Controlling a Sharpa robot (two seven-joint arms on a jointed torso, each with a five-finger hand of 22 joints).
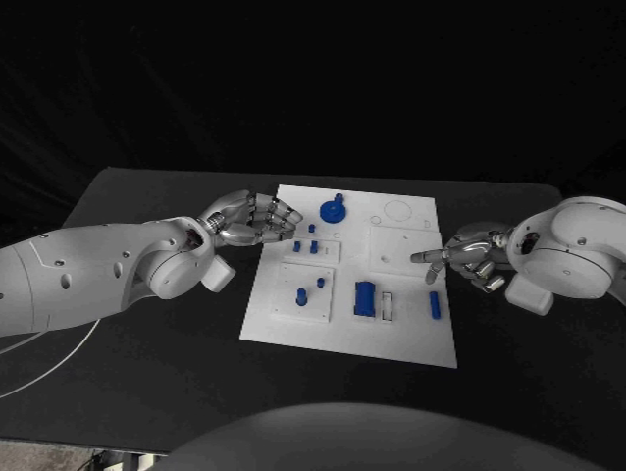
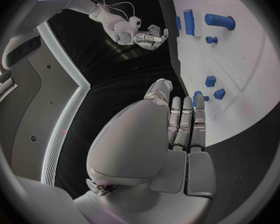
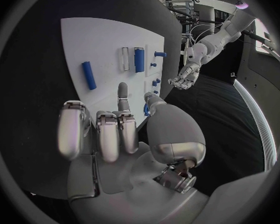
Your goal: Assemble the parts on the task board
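Left hand (image 1: 252, 218): fingers curled inward, holding nothing, at task board's (image 1: 412, 339) left edge, mid-frame.
Right hand (image 1: 464, 259): fingers mostly curled, empty, over board's right edge.
Blue cylinder (image 1: 434, 304): on board, just below right hand.

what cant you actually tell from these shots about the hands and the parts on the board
- Left hand, head view: the curled fingers hide whether they pinch anything.
- Right hand, head view: contact with the task board cannot be told.
- Small blue pegs, head view: too small to tell whether seated.
- Left wrist view: the board's far part is cut off by the circle's rim.
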